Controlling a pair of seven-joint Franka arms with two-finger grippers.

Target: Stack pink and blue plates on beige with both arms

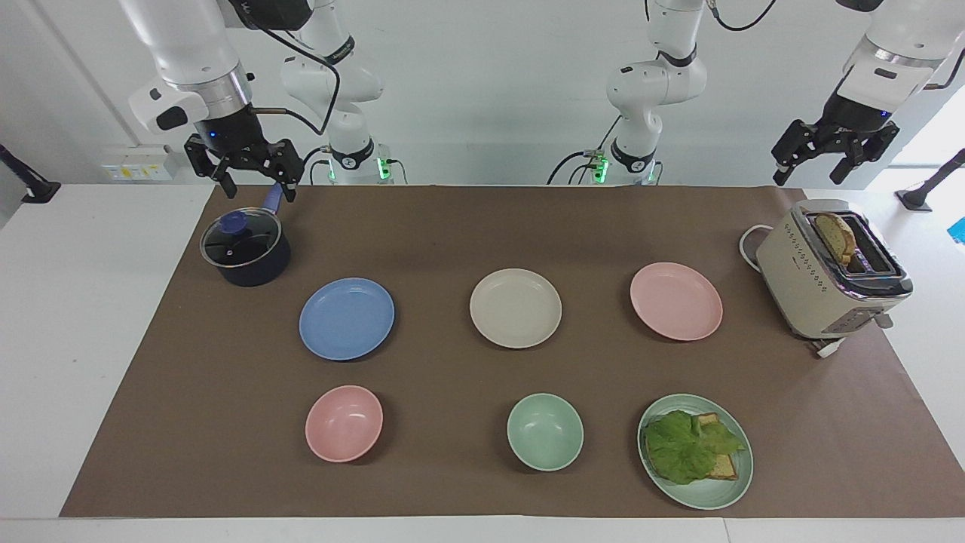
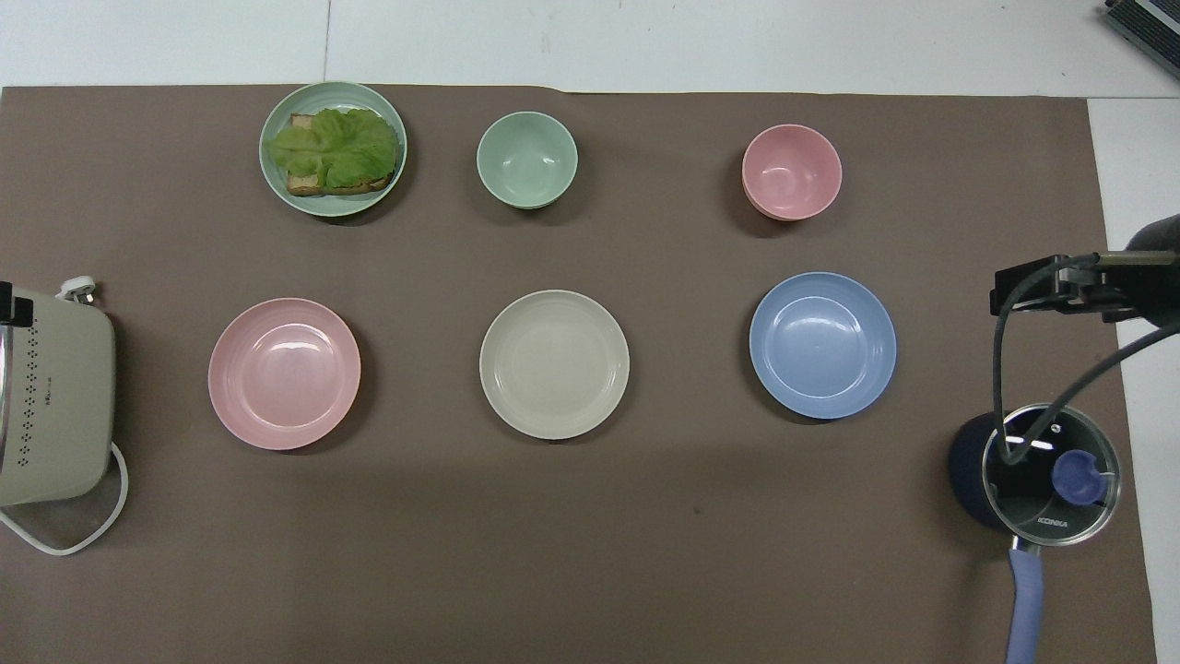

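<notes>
No plates stacked yet. Left pincer point(image 1: 835, 160) over toaster point(image 1: 829, 273), right pincer point(image 1: 243, 170) over saucepan point(image 1: 246, 247): both wide open, empty. I'd reach pink plate point(image 1: 676, 301) and blue plate point(image 1: 347, 318) next, then beige plate point(image 1: 516, 308).

The pink plate point(image 2: 284, 373), blue plate point(image 2: 822, 345) and beige plate point(image 2: 554, 364) look smooth matt plastic. A matt brown paper-like sheet point(image 2: 590, 516) covers the glossy white worktop point(image 1: 83, 317). The saucepan point(image 1: 246, 249) carries a shiny glass lid point(image 2: 1051, 475). The toaster point(image 1: 829, 271) has a chrome top.
</notes>
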